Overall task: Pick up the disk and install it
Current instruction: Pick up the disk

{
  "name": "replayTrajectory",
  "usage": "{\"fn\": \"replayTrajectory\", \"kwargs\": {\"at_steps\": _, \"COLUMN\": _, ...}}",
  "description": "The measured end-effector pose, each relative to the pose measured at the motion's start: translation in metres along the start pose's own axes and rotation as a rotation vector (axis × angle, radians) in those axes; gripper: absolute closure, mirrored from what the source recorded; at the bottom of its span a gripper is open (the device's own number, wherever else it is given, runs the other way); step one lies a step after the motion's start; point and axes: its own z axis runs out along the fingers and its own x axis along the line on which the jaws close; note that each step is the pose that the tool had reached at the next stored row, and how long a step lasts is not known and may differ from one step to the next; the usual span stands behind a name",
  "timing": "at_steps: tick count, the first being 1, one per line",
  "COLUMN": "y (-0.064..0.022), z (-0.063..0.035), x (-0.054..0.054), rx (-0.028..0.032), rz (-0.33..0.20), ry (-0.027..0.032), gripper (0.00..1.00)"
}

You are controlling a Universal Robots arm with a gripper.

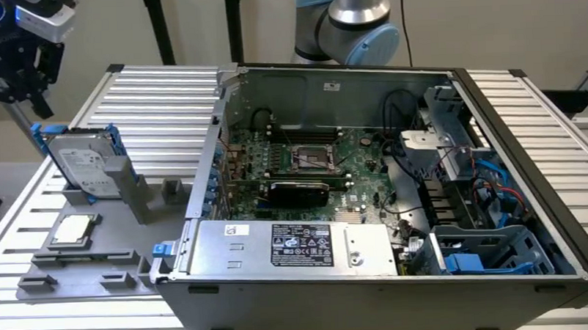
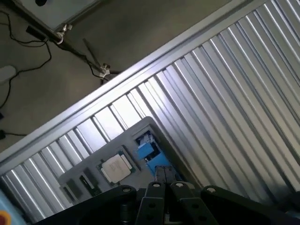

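The gripper [image 1: 19,83] hangs in the air at 10 o'clock in the exterior view, high over the ribbed metal table [image 1: 165,96]. In the wrist view its two fingers [image 2: 159,176] are pressed tight together, and there is nothing between them. It holds nothing.

The disk [image 1: 82,161] is not picked up yet. It stands on its edge in a grey holder [image 1: 128,189] and leans back a little. A blue frame goes around it, and its white label faces the camera. From the big computer case [image 1: 376,279], the disk is at 9 o'clock. The gripper is at 11 o'clock from the disk, higher up, and does not touch it.

A small square silver chip [image 1: 73,230] lies flat on the grey tray [image 1: 83,279], near the disk at its 6 o'clock.

The computer case is open on top. Inside is a green board [image 1: 304,164] with black wires around it. A silver box with a black label [image 1: 297,245] sits at 6 o'clock from the board. The arm [image 1: 353,20] stands behind the case at 12 o'clock.
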Motion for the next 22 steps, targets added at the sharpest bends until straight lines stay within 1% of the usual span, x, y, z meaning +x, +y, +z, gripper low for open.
{"fn": "replayTrajectory", "kwargs": {"at_steps": 5, "y": 0.0000, "z": 0.0011, "x": 0.0001, "rx": 0.0042, "rz": -0.092, "ry": 0.0011, "gripper": 1.00}}
{"fn": "replayTrajectory", "kwargs": {"at_steps": 13, "y": -0.0001, "z": 0.0037, "x": 0.0000, "rx": 0.0174, "rz": -0.237, "ry": -0.0015, "gripper": 1.00}}
{"fn": "replayTrajectory", "kwargs": {"at_steps": 22, "y": -0.0002, "z": 0.0049, "x": 0.0001, "rx": 0.0153, "rz": -0.401, "ry": 0.0032, "gripper": 1.00}}
